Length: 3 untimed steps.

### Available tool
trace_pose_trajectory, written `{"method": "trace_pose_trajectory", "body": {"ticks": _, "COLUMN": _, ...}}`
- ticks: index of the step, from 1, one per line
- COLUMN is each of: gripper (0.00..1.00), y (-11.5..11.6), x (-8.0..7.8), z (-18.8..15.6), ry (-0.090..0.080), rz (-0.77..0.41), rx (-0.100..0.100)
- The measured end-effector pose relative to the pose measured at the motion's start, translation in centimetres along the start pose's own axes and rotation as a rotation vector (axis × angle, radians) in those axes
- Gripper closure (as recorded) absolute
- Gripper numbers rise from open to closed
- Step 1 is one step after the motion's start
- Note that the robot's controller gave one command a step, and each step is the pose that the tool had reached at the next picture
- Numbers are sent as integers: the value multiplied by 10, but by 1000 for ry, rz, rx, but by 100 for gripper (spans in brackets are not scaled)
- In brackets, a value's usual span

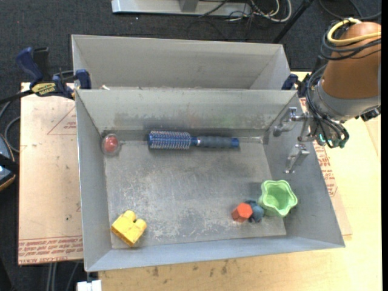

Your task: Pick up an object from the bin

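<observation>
My gripper (288,144) hangs over the bin's right wall, above the floor, its two metal fingers apart and nothing between them. Nearest to it, a green flower-shaped cup (278,197) stands upright by the front right corner, below the gripper in the view. A small red and blue toy (247,212) lies just to the cup's left, touching it. A blue hairbrush (191,141) lies along the back wall, its handle pointing right toward the gripper.
A small red ball (110,143) rests in the back left corner. A yellow block (128,228) sits near the front left corner. The arm with its orange cover stands outside the bin on the right.
</observation>
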<state>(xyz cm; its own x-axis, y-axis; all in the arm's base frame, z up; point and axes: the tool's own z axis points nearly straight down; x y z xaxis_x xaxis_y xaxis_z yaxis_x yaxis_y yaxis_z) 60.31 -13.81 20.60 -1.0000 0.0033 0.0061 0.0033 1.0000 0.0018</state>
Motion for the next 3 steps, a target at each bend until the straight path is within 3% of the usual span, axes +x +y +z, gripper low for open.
{"method": "trace_pose_trajectory", "body": {"ticks": 1, "gripper": 0, "y": -10, "x": 38, "z": 124, "ry": -2, "rz": -338, "rx": -2}}
{"method": "trace_pose_trajectory", "body": {"ticks": 2, "gripper": 100, "y": -8, "x": 36, "z": 121, "ry": -8, "rz": -340, "rx": -3}}
{"method": "trace_pose_trajectory", "body": {"ticks": 3, "gripper": 100, "y": -10, "x": 21, "z": -3, "ry": -18, "rz": -331, "rx": 7}}
